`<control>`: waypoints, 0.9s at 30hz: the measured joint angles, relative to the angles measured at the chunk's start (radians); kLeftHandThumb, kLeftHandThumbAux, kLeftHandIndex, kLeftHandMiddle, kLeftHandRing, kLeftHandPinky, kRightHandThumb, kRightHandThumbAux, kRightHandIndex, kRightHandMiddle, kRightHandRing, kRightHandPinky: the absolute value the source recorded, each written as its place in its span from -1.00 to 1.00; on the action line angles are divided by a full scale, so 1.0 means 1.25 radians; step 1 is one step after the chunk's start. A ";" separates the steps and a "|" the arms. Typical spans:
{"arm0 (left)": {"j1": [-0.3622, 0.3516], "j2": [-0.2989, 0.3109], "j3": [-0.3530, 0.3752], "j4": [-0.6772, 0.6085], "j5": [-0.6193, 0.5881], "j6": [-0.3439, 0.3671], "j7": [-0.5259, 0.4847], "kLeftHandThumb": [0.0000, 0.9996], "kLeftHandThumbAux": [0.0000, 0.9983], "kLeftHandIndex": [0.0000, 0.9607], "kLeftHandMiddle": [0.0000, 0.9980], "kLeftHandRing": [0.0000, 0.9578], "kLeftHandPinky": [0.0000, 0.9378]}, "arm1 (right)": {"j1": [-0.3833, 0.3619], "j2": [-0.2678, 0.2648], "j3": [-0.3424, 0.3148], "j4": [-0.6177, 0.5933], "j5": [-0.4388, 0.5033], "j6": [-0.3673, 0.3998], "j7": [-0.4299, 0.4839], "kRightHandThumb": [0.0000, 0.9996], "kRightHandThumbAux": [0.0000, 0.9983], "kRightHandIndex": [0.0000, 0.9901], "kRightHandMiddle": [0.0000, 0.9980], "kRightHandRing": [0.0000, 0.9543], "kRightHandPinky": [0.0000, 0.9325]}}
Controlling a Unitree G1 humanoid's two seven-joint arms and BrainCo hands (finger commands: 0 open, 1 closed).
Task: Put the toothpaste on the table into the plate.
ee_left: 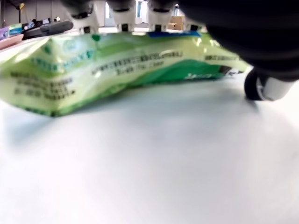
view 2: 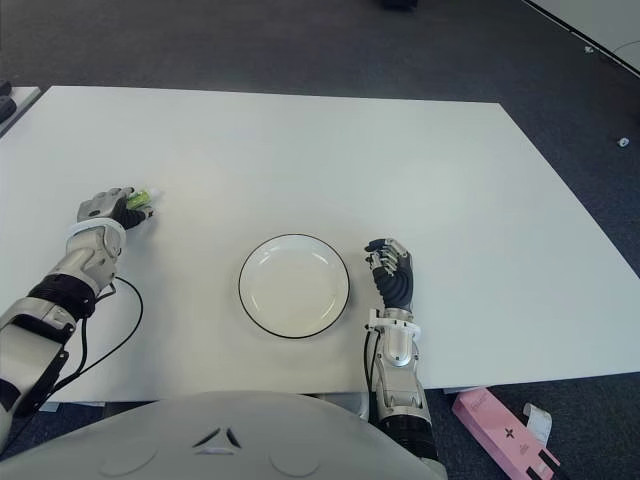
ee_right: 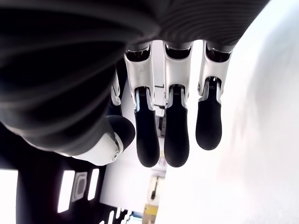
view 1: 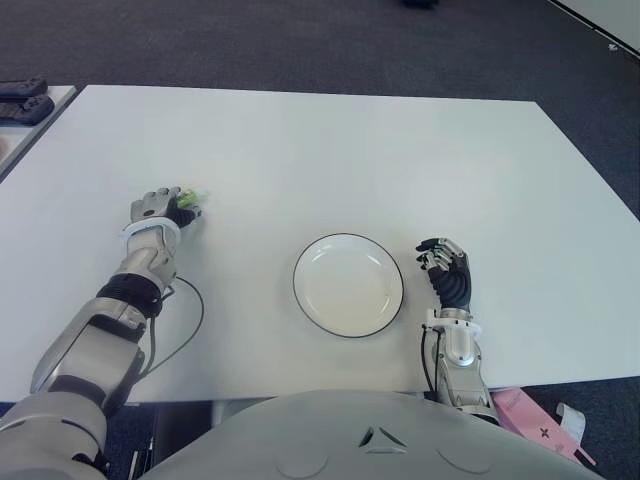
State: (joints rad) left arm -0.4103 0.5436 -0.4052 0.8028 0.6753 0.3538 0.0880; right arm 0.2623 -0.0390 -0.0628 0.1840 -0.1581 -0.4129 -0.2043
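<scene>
The toothpaste (view 1: 191,197) is a green and white tube at the left of the white table (view 1: 350,150). My left hand (view 1: 160,210) covers it, and only the tube's end shows past the fingers. In the left wrist view the tube (ee_left: 117,65) stretches across under the curled fingers (ee_left: 121,11), low over the table, with the thumb (ee_left: 261,86) at one end. The white plate (view 1: 348,285) with a dark rim stands at the front middle, holding nothing, well to the right of that hand. My right hand (view 1: 448,265) shows just right of the plate, its fingers (ee_right: 177,135) relaxed and holding nothing.
A black cable (view 1: 192,318) loops on the table beside my left forearm. Dark controllers (view 1: 22,100) lie on a separate surface at the far left. A pink box (view 1: 540,425) lies on the floor off the table's front right corner.
</scene>
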 measured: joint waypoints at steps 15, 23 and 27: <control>0.004 -0.027 0.034 0.002 -0.013 0.023 0.077 -0.15 -0.24 -0.73 -0.57 -0.56 -0.36 | -0.001 -0.006 -0.001 0.000 0.002 -0.011 0.011 0.42 0.46 -0.13 0.00 0.13 0.19; 0.018 -0.040 0.056 -0.013 -0.022 0.042 0.109 0.05 -0.19 -0.46 -0.39 -0.38 -0.13 | -0.002 -0.005 -0.004 0.000 0.004 -0.014 0.016 0.43 0.46 -0.13 0.01 0.13 0.21; 0.026 -0.042 0.064 -0.019 -0.024 0.038 0.123 0.15 -0.18 -0.36 -0.33 -0.30 -0.09 | -0.001 -0.005 -0.006 -0.001 0.005 -0.014 0.016 0.43 0.46 -0.13 0.01 0.13 0.20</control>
State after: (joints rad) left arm -0.3779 0.4913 -0.3249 0.7797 0.6451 0.4015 0.2415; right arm 0.2606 -0.0453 -0.0705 0.1831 -0.1521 -0.4301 -0.1838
